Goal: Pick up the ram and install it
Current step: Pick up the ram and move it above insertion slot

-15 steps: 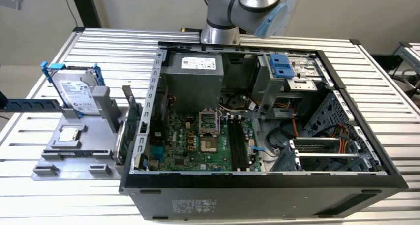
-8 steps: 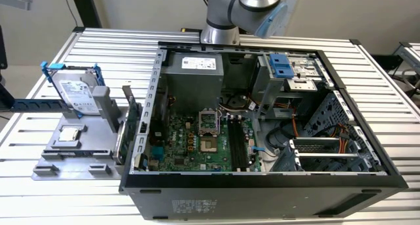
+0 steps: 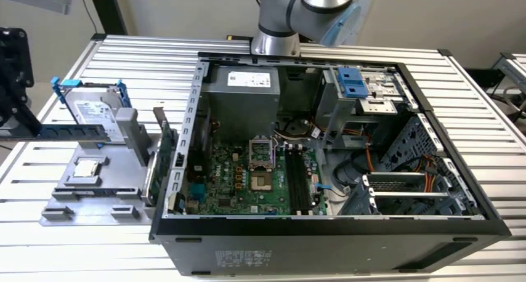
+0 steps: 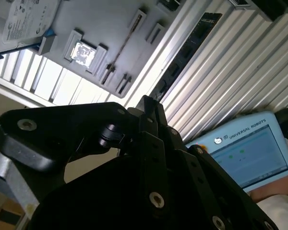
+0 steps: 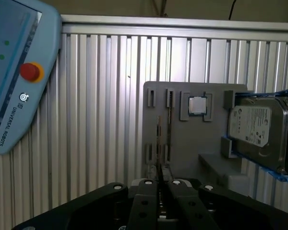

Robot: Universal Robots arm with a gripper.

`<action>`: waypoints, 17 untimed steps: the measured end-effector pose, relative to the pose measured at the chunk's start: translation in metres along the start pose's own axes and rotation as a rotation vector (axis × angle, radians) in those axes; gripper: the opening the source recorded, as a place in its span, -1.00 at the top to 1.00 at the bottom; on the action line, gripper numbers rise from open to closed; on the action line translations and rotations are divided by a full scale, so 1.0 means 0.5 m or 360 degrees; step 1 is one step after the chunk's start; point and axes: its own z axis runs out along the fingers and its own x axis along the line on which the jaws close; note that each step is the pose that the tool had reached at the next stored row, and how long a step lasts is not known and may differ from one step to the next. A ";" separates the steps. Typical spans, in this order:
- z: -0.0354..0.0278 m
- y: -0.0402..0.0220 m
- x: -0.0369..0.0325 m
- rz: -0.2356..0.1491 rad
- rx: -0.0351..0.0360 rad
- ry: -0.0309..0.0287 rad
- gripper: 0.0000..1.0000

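Pincer (image 5: 159, 182) clenched near the middle of the ram (image 3: 78, 132), the stick level across its tips and out on both sides.

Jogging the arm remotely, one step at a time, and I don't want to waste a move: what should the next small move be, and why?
Probably a short carry toward the open case. The gripper is shut near the middle of the ram, which hangs over the gray tray, while the black memory slots inside the case lie to the exterior view's right.
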 end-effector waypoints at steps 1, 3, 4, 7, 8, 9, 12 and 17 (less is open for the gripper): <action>0.000 -0.006 0.000 0.0000 0.0000 0.00000 1.00; 0.000 -0.020 0.000 0.0000 0.0000 0.00000 1.00; 0.000 -0.027 0.001 0.0000 -0.0001 0.00001 1.00; 0.000 -0.047 0.001 0.0000 -0.0001 0.00001 1.00; 0.000 -0.054 0.001 0.0000 -0.0001 -0.00001 1.00; 0.000 -0.061 0.001 0.0000 -0.0001 0.00000 1.00; -0.001 -0.081 0.002 0.0000 -0.0002 0.00000 1.00; -0.001 -0.105 0.002 0.0003 -0.0002 0.00000 1.00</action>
